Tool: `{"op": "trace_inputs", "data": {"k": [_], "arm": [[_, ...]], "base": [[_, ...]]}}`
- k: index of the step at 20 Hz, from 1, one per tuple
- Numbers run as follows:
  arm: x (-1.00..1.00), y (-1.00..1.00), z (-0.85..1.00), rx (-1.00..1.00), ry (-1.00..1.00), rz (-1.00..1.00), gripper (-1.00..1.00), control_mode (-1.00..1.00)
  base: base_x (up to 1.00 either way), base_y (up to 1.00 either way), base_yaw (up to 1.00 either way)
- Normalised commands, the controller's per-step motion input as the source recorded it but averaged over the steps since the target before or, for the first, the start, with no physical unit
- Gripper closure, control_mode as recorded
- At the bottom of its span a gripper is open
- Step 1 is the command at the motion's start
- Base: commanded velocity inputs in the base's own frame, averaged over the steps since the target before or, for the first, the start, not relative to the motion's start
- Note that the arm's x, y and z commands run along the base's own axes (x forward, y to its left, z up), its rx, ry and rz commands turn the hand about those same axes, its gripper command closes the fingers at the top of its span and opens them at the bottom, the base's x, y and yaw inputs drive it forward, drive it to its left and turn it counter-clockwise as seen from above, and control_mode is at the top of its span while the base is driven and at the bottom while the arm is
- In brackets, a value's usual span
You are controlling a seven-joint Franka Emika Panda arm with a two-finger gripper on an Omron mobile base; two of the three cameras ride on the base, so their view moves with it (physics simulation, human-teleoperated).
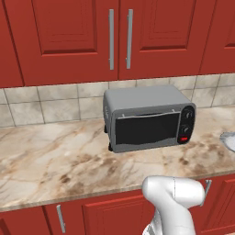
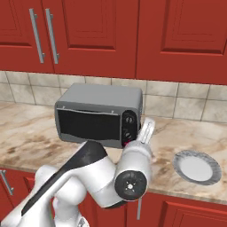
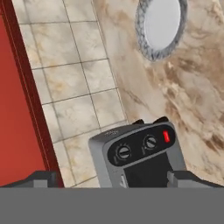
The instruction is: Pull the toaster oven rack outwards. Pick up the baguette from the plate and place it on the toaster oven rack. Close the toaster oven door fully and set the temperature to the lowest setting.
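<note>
The oven [image 1: 147, 117] stands at the back of the marble counter [image 1: 55, 156] against the tiled wall, a stiff grey metal box that looks heavy enough to stay put. Its dark glass door [image 1: 146, 128] is shut. The two ribbed round knobs [image 3: 124, 152] on the black panel are small, and likely need a firm pinch at the rim. The pale, rimmed plate [image 2: 197, 166] lies bare to the right. The pincer [image 2: 148, 128] hovers by the panel, released, jaws wide apart.
</note>
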Motion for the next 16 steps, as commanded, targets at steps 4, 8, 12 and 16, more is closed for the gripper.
{"op": "trace_inputs", "data": {"k": [4, 8, 12, 16], "arm": [[0.0, -0.2, -0.27, 0.3, -0.11, 0.04, -1.0, -1.0], [0.0, 0.03, -0.05, 0.26, -0.07, 0.02, -1.0, -1.0], [0.03, 0.25, 0.0, 0.15, 0.0, 0.0, -1.0, -1.0], [0.03, 0.27, 0.0, 0.14, 0.0, 0.0, -1.0, -1.0]], "base": [[0.0, 0.0, 0.0], [0.0, 0.0, 0.0], [0.0, 0.0, 0.0], [0.0, 0.0, 0.0]]}}
